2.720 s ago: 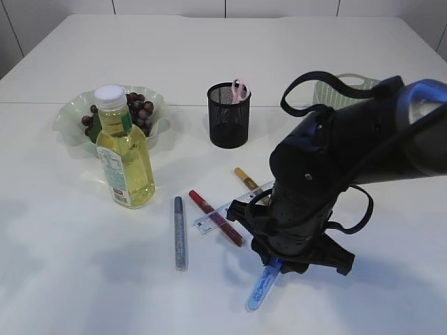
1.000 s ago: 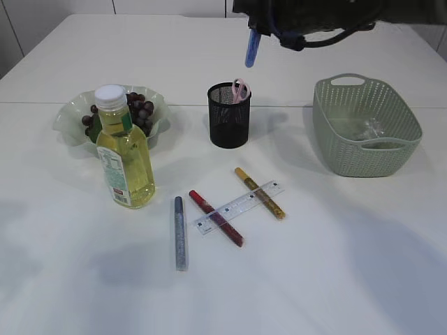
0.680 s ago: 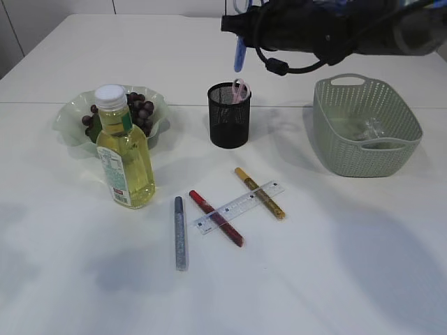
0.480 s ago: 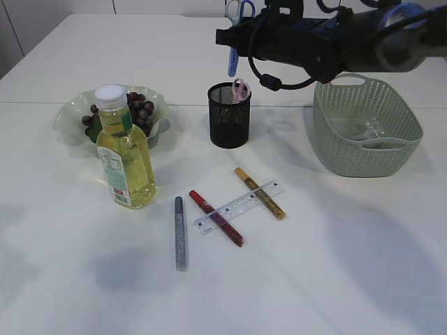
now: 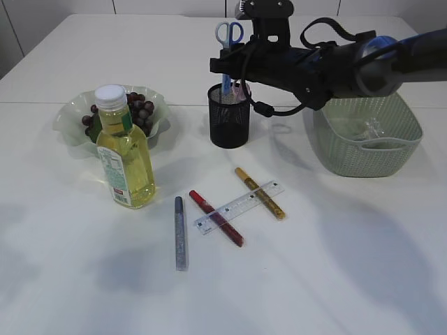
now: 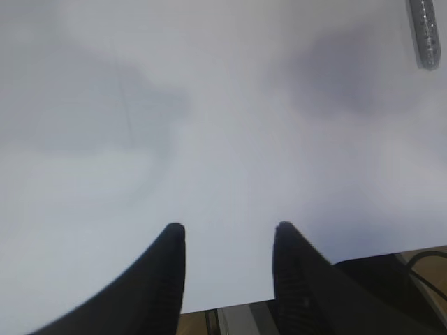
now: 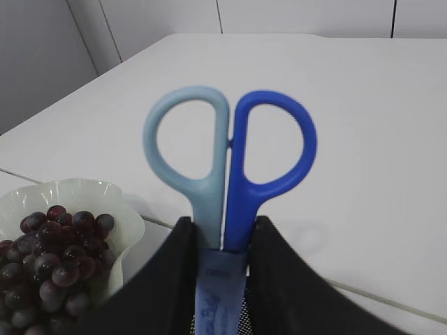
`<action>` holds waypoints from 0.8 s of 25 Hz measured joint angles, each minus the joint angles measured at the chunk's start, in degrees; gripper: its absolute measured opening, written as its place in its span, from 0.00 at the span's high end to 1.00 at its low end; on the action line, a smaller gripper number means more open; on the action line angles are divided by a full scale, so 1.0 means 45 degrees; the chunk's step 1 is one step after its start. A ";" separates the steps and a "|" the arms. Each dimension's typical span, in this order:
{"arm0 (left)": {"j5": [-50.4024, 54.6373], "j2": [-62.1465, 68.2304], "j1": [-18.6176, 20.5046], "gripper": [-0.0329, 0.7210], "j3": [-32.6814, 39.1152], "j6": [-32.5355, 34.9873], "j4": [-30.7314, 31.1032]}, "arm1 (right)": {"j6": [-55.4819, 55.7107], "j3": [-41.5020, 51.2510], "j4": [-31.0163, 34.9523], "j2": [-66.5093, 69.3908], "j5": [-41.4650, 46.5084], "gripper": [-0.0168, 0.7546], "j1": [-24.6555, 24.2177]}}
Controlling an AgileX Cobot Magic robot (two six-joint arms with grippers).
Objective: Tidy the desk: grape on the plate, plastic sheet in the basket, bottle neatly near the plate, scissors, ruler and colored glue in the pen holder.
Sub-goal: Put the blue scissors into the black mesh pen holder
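My right gripper (image 5: 225, 64) is shut on the blue scissors (image 5: 228, 35), which stand upright with their handles up and their sheathed blade end inside the black mesh pen holder (image 5: 229, 122). The right wrist view shows the scissors (image 7: 230, 157) clamped between my right gripper's (image 7: 222, 241) fingers. The grape bunch (image 5: 140, 110) lies on the pale green plate (image 5: 70, 115). The bottle (image 5: 126, 153) stands in front of the plate. On the table lie the clear ruler (image 5: 239, 207) and the silver (image 5: 180, 234), red (image 5: 216, 218) and gold (image 5: 260, 192) glue sticks. My left gripper (image 6: 227, 234) is open over bare table.
A green basket (image 5: 391, 150) at the right holds the clear plastic sheet (image 5: 370, 129). Pink scissors (image 5: 241, 89) stick out of the pen holder. The grapes (image 7: 56, 255) and the plate (image 7: 91, 192) sit low left in the right wrist view. A silver glue stick tip (image 6: 424, 31) shows top right in the left wrist view.
My right gripper has carried the blue scissors leftward and up from low above the table, so that their lower end now sits in the pen holder. Nothing else moved.
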 joint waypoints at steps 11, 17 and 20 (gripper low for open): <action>0.0000 0.0000 0.0000 0.55 0.0000 0.0000 0.0023 | 0.0000 0.0000 -0.0643 0.0157 -0.0300 0.51 0.0000; 0.0000 0.0000 0.0000 0.55 0.0000 0.0000 0.0100 | 0.0000 0.0000 -0.0643 0.0058 -0.0597 0.50 -0.0051; 0.0000 0.0000 0.0000 0.55 0.0000 0.0006 0.0100 | 0.0000 0.0000 -0.0643 -0.0548 0.1016 0.50 -0.0051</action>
